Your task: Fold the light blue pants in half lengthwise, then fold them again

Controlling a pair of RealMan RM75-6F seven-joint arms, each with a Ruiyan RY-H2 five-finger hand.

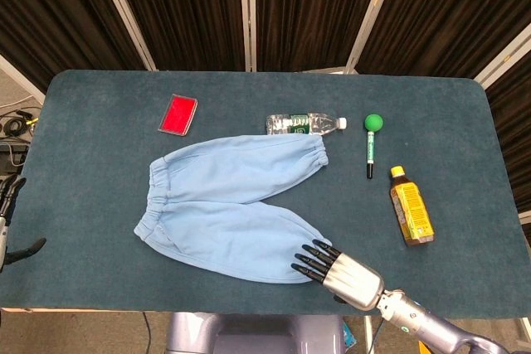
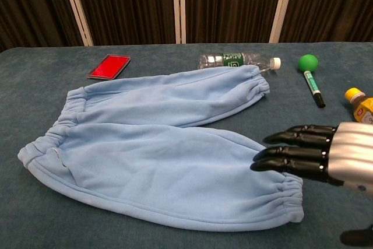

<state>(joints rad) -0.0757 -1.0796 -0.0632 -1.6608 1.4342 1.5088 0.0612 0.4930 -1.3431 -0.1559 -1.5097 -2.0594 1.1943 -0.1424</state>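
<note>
The light blue pants [image 1: 235, 205] lie flat in the middle of the blue table [image 1: 83, 122], not folded. The waist is on the left and the two legs point to the right, spread a little apart.

The right hand [image 1: 332, 268] is low at the front, by the cuff of the near leg. Its dark fingers [image 2: 294, 151] are stretched out flat and side by side, pointing left over the cuff, and they hold nothing. You cannot tell if they touch the cloth.

The left hand [image 1: 8, 221] peeks in at the far left edge, off the table and far from the pants. Part of the pale hand shows, and its dark fingers and thumb are apart from each other, with nothing in them.

Behind the pants lies a clear water bottle [image 1: 304, 123] with a white cap and a green label. The writing on it is too small to read. A red flat case [image 1: 178, 113] sits to the back left. A marker with a green ball top [image 1: 372, 143] lies to the right of the water bottle. A yellow bottle [image 1: 411, 206] with a yellow cap lies further right, and its label has print that cannot be read
</note>
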